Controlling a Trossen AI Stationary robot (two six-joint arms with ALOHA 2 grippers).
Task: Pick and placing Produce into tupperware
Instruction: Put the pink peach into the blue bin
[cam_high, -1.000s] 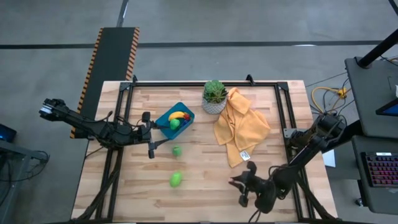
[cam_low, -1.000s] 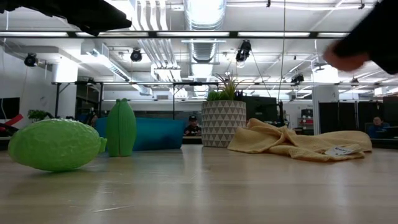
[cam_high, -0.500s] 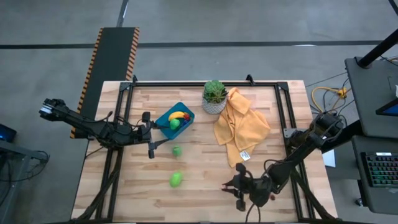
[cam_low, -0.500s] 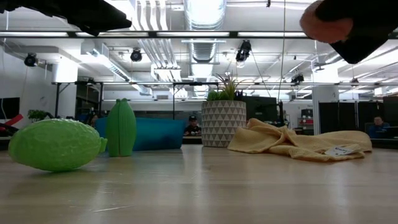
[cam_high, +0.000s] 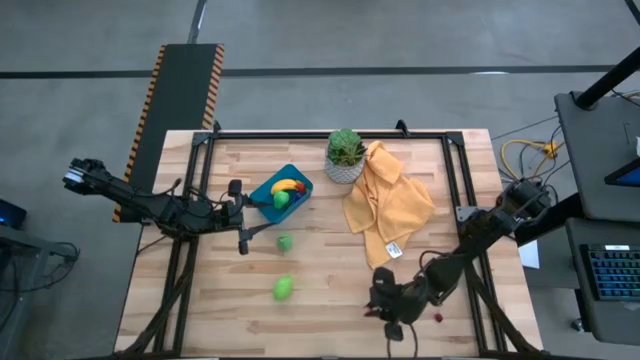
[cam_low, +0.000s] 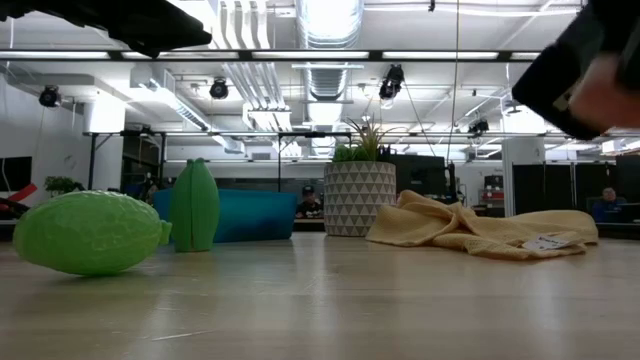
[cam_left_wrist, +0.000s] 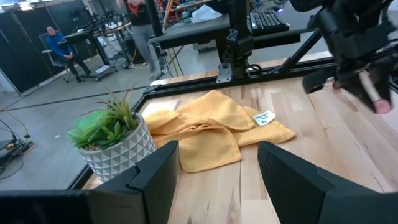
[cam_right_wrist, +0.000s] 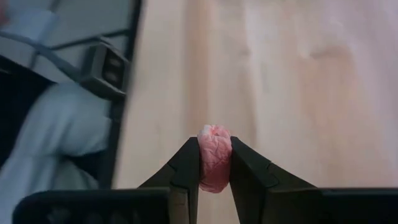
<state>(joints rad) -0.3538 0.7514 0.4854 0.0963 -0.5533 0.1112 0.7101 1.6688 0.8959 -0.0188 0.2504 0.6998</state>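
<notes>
Right wrist view: right gripper (cam_right_wrist: 215, 163) clamps a small pink-red produce piece (cam_right_wrist: 214, 155) between its fingertips, above bare table (cam_right_wrist: 298, 93). Left gripper (cam_high: 243, 214), jaws parted and empty, waits beside the blue tupperware (cam_high: 268, 190), well apart from the right one.

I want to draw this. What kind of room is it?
Probably a big robot lab or workshop: bare ceiling ducts overhead, desks with a keyboard, and people working behind the wooden table.

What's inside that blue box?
The blue box holds a yellow banana, a green piece and something red. Anything beneath them is hidden.
</notes>
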